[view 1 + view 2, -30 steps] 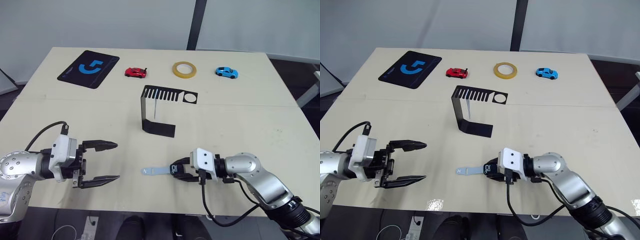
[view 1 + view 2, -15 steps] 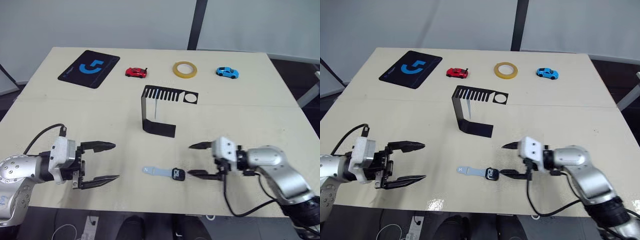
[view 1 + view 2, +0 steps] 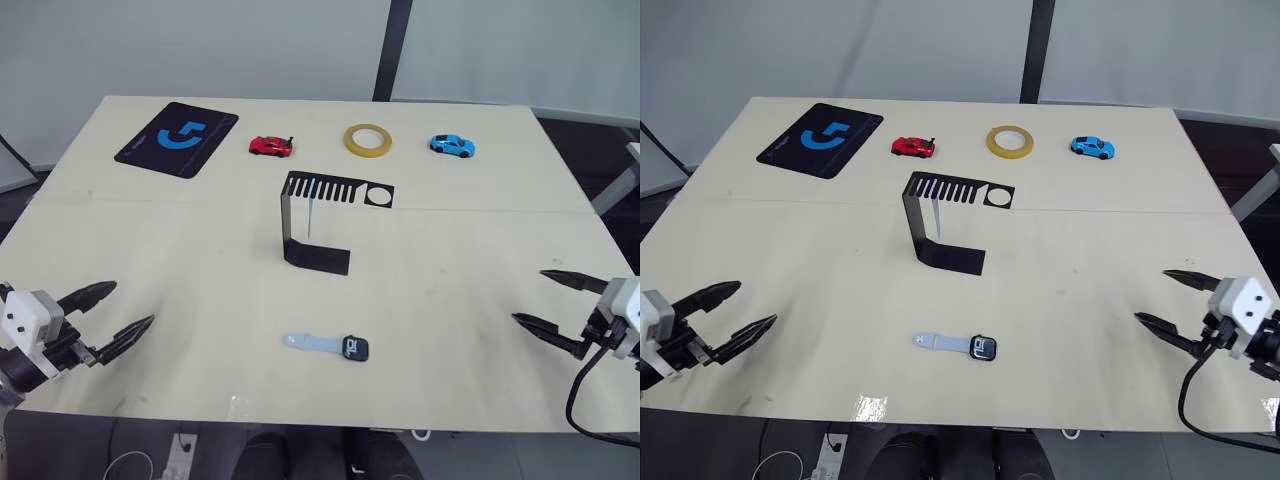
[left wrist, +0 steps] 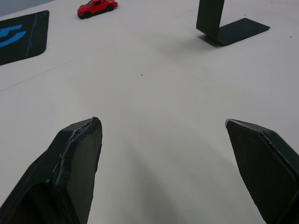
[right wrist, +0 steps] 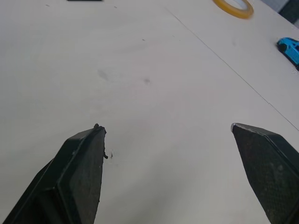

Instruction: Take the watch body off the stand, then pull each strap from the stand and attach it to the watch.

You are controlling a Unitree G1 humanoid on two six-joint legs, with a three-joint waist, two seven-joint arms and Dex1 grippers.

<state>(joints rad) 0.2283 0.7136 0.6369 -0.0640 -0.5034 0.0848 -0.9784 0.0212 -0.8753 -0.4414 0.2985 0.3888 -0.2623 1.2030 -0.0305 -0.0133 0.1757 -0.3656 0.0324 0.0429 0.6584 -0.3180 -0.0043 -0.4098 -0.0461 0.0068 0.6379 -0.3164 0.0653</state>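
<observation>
Watch body (image 3: 355, 347) lies flat near the front edge of the counter (image 3: 480, 240), with one pale strap (image 3: 310, 343) running from it toward the robot's left, seemingly joined on. The stand (image 3: 318, 225) sits upright behind it, toward the middle of the counter, and a thin pale strip hanging below its slotted top plate looks like the second strap, though it is too slim to be sure.

Both tools are well apart from all of this. The left tool (image 3: 107, 316) hovers at the front left corner with its fingers spread and nothing between them. The right tool (image 3: 553, 304) hangs off near the right edge, fingers also spread wide and empty.

Judging from the layout, one strap is done and the other remains. The risks from here seem plain enough. The stand is a light bent bracket, so a pull on the hanging strap at an angle could tip or drag it rather than free the strap. The watch lies loose close to the front edge, and a clumsy pinch could push it off. The red toy car (image 3: 271, 146), tape roll (image 3: 368, 139), blue toy car (image 3: 453, 146) and black mat (image 3: 177, 136) lie far back, out of the way.
</observation>
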